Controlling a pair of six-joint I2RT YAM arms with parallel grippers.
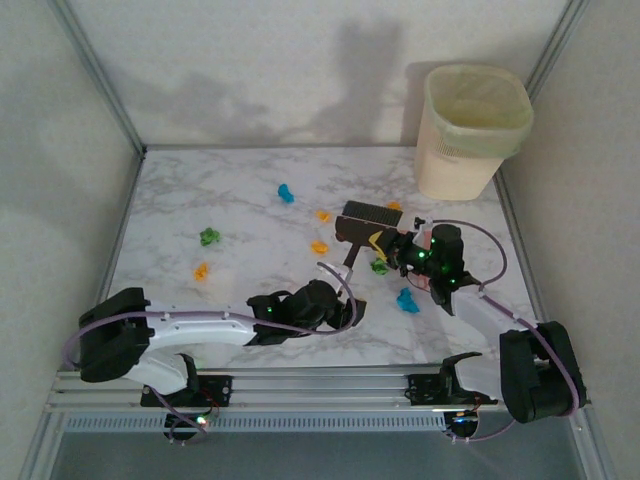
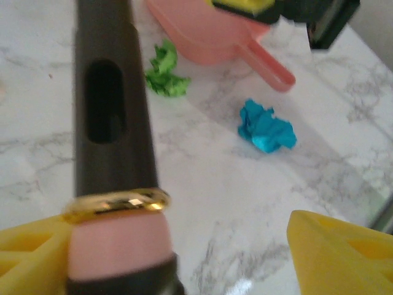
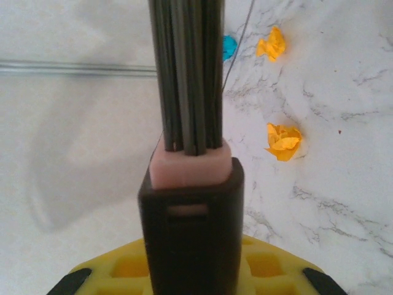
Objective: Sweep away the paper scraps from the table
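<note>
While the paper scraps (image 1: pixel 318 247) lie loose all over the marble table (image 1: pixel 180 190), both arms reach toward the centre right of the overhead view. A blue scrap (image 1: pixel 286 192) sits above centre, with two orange bits to its lower right. A green scrap (image 1: pixel 209 237) and an orange scrap (image 1: pixel 201 271) lie at the left, well apart from the arms. Another green piece (image 2: pixel 164 72) and a blue piece (image 2: pixel 265 128) lie right of centre, near the grippers.

The left gripper (image 1: pixel 340 300) has its yellow fingers (image 2: pixel 334 252) spread wide. In the left wrist view the dark brown hand brush (image 2: pixel 110 110) runs up the left side of the frame, its handle showing an oval hole, a gold band and a pink section. That pink section lies against the finger at lower left, and bare marble shows between the handle and the other finger.

The right gripper (image 1: pixel 385 245) hangs over the pink dustpan (image 2: pixel 209 31), whose handle points to the lower right just beside the blue piece. In the right wrist view a dark block with a pink insert and dark bristles stands close in front of the fingers, and they clamp it. A cream waste bin (image 1: pixel 470 130) stands at the upper right.
</note>
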